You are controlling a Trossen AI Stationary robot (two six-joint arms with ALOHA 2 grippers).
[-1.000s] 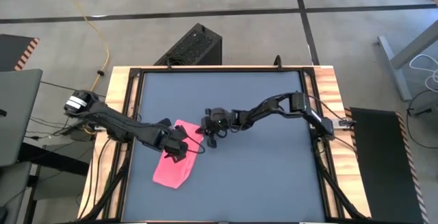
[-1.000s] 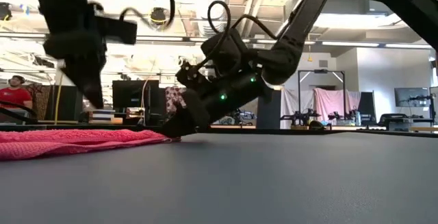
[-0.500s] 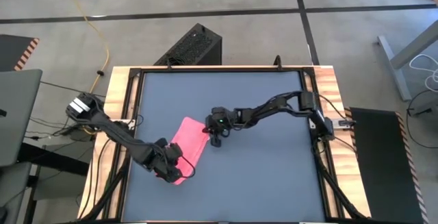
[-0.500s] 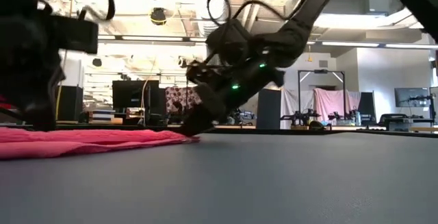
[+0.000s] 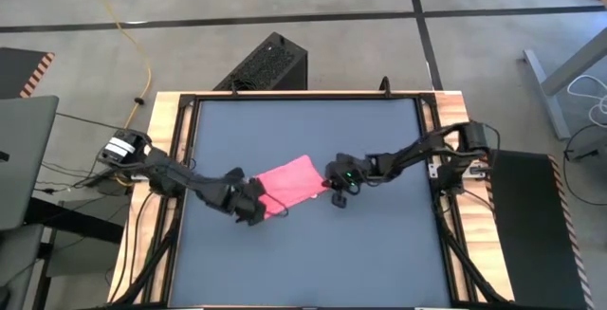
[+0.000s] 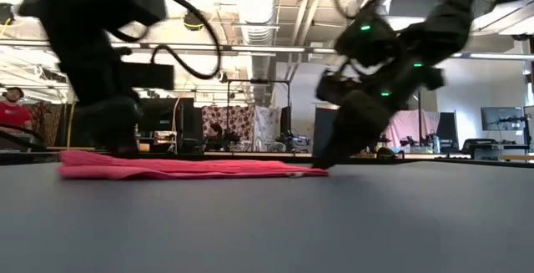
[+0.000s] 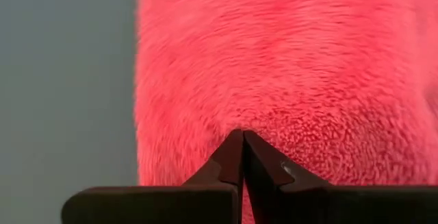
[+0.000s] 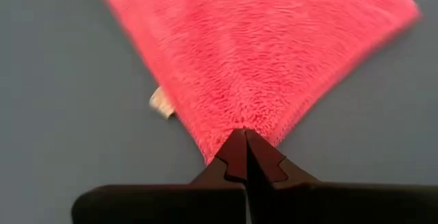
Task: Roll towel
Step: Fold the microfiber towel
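Pink towel (image 5: 289,179) lies flat between both grippers. Left gripper (image 7: 242,157) is shut empty over one end, and right gripper (image 8: 245,150) pinches a corner at the other. If the right one pulls too hard, the cloth could slip out.

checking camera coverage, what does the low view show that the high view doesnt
Only the low view shows the room behind the table and a person at its far left. Only the high view shows the whole table, the floor, and where each arm is mounted. Both show the towel lying flat, the left gripper shut empty over one end and the right gripper shut on a corner at the other.
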